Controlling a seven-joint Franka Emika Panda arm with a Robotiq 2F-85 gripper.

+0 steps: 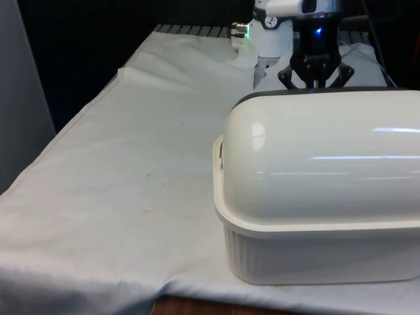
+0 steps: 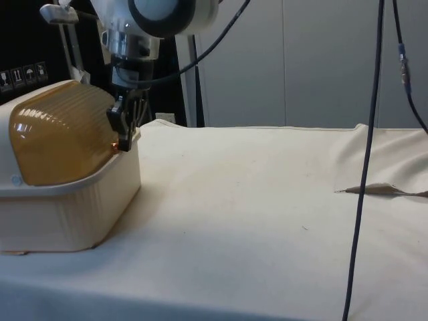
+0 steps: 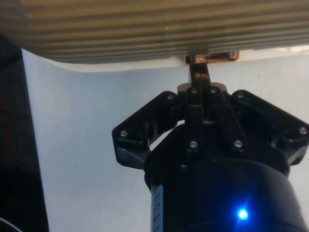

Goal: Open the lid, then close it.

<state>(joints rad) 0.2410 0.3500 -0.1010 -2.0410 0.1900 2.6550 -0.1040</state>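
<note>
Table (image 1: 131, 197): covered by a white cloth, creased at the edges; the largest item. In the side view a long bare stretch of cloth (image 2: 267, 221) lies to one side of the box.

Bread box (image 1: 315, 256): cream, with a ribbed lower tub, standing at the near end of the table on the front view's right, its smooth rounded back turned to that camera. In the side view the tub (image 2: 67, 214) sits flat on the cloth.

Lid (image 2: 63, 134): domed and ribbed, translucent amber in the side view, lying down over the tub with its lower edge close to the rim. The wrist view shows its ribbed surface (image 3: 145, 29) running across just beyond the fingers.

Arm (image 2: 157, 13): white, reaching down on the far side of the box as the front view has it.

Gripper (image 2: 122, 130): black, at the lid's front lower edge. In the front view its body (image 1: 316, 69) rises just behind the top of the box.

Handle (image 3: 212, 58): a small copper-coloured tab on the lid's lower edge. The fingers (image 3: 197, 77) are drawn close together and touch this tab, with no gap visible between them. A copper glint (image 2: 117, 145) marks the same spot in the side view.
</note>
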